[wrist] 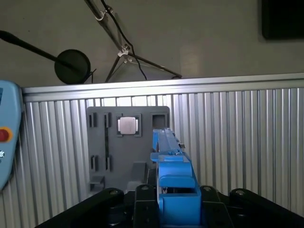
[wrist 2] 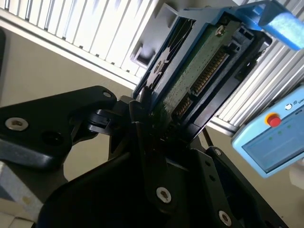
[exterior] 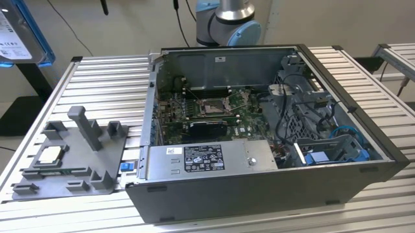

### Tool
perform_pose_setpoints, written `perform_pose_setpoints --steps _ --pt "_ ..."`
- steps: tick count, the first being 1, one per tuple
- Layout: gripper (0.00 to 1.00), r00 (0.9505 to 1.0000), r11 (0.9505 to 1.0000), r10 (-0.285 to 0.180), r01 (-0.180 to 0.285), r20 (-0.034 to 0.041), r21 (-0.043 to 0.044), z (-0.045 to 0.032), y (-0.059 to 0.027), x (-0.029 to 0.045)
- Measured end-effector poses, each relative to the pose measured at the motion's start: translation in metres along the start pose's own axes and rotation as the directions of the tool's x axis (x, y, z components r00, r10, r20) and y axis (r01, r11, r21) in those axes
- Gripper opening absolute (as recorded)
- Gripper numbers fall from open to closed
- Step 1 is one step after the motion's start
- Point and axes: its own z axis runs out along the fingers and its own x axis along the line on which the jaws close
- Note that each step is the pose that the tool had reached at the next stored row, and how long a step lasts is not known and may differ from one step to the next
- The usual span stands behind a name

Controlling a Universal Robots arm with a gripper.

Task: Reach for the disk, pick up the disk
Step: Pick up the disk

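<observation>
The disk (exterior: 18,36), silver-grey with a white label in a bright blue frame, hangs at the upper edge of the exterior view's left, high above the table's corner. In the second wrist view my gripper (wrist 2: 153,111) is shut on the disk (wrist 2: 194,71), whose green circuit-board side and connector face the camera. In the first wrist view the disk (wrist: 167,156) stands edge-on between the black fingers (wrist: 145,202) of the gripper (wrist: 175,197), above the grey fixture tray.
A grey fixture tray (exterior: 97,167) with a small square processor chip (exterior: 50,154) lies on the ribbed aluminium table (exterior: 110,82). The open computer case (exterior: 259,189) stands at the exterior view's right. A light blue pendant (wrist 2: 270,137) lies on the edge of the table.
</observation>
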Motion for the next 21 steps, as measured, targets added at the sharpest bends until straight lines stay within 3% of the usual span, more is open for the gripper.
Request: perform_pose_setpoints --steps 12,21 --pt "0.0 1.0 1.0 0.0 0.0 0.0 0.0 -0.0172 -0.0002 -0.0003" --pt "0.0 1.0 1.0 0.0 0.0 0.0001 0.0 -0.0178 -0.0002 -0.0003"
